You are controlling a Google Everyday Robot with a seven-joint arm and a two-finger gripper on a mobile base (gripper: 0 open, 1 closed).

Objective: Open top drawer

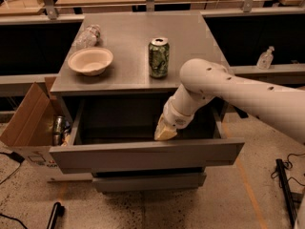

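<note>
The top drawer [143, 155] of the grey cabinet is pulled far out, and its wide flat grey front faces me. Its grey box interior [119, 120] shows and looks empty. My gripper [164, 131] hangs inside the drawer, just behind the front panel and a little right of the middle. My white arm reaches down to it from the right. One shorter grey drawer front sits shut below the open drawer.
On the cabinet top [128, 75] stand a green can [158, 57], a beige bowl [90, 61] and a crumpled plastic bottle [87, 36]. An open cardboard box [28, 123] with cans stands on the floor at the left. A clear bottle [265, 58] sits on the ledge at the right.
</note>
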